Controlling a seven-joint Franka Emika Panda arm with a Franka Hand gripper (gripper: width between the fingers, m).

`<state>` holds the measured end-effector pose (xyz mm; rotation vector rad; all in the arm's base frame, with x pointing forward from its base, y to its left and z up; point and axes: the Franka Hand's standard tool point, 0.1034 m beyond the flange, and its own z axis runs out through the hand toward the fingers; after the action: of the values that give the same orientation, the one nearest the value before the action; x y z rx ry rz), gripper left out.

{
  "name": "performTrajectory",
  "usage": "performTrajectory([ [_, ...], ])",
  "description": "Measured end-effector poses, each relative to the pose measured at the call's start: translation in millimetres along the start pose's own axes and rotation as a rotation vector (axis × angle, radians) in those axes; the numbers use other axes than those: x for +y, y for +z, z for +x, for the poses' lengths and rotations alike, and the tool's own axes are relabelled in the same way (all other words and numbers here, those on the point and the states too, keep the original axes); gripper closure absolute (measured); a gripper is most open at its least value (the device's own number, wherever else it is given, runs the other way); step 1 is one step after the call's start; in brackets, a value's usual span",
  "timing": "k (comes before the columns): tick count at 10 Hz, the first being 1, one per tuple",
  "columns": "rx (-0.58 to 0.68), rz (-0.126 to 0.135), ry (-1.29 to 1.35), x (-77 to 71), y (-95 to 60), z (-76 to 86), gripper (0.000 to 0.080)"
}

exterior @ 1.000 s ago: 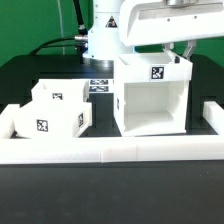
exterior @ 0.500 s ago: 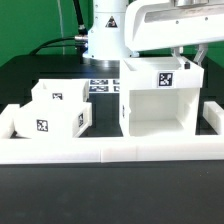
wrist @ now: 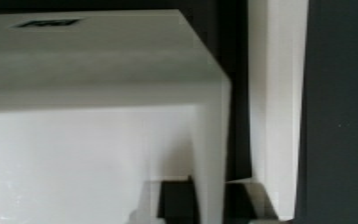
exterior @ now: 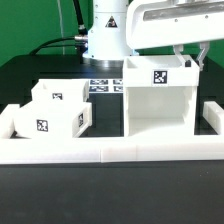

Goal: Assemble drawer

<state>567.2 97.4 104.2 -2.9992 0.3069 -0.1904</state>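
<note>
Gripper (exterior: 187, 60) looks pinched on drawer case (exterior: 158, 105) thin wall; a slip would skew it into the rail (exterior: 110, 152) along bench (exterior: 30, 195) front edge.

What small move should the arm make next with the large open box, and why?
Probably slide the drawer case slightly toward the exterior view's right until it meets the fence wall: the gripper sits at its top corner on that side, and a narrow gap separates case and wall.

Tips of tool (exterior: 186, 58) hidden behind drawer box (exterior: 158, 100), arm (exterior: 170, 20) cut off above, wrist view blurred.
</note>
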Motion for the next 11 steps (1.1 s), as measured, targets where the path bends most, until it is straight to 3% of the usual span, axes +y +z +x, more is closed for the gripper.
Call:
performTrajectory([
  [7,0.023,0.041,0.582,-4.2,-2.0,8.2,0.076],
  [11,0.02,0.069,0.744,-8.5,-4.9,9.8,0.0758],
])
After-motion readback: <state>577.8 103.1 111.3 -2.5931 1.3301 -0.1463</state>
